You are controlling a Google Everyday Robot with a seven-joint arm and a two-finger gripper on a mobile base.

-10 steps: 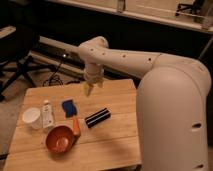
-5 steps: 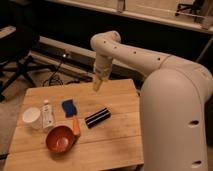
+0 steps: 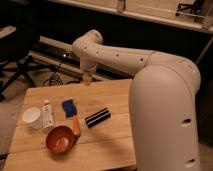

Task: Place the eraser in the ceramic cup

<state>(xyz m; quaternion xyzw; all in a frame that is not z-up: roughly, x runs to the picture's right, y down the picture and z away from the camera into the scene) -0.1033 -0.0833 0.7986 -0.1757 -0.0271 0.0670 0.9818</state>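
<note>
Black eraser (image 3: 97, 118) with pale stripe, flat on table (image 3: 115, 95), white ceramic cup (image 3: 32, 117) upright at left, gripper (image 3: 88, 80) over far edge

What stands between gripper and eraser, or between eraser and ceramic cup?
The gripper hovers by the far edge of the table; nothing visible lies between it and the eraser. The blue brush and white bottle sit between eraser and ceramic cup.

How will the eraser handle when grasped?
The eraser looks a stiff, boxy bar lying flat on the table: unlikely to roll or flop. Slim, so probably light; may pivot if gripped off-centre. The gripper hangs empty over the table's far edge.
</note>
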